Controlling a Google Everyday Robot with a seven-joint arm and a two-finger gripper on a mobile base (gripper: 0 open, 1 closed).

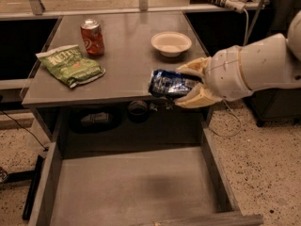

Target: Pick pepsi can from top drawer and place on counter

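Gripper [182, 86] clasps pepsi can [164, 83] at counter [127, 65] — bowl [171, 43] behind.

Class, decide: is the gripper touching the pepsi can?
Touching. The camera view shows the gripper, jaws clamped above and below the pepsi can, holding it at the front edge of the counter, above the open drawer.

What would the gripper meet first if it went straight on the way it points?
The gripper, at the counter's front edge with the can, would probably meet the counter top; depth is unclear.
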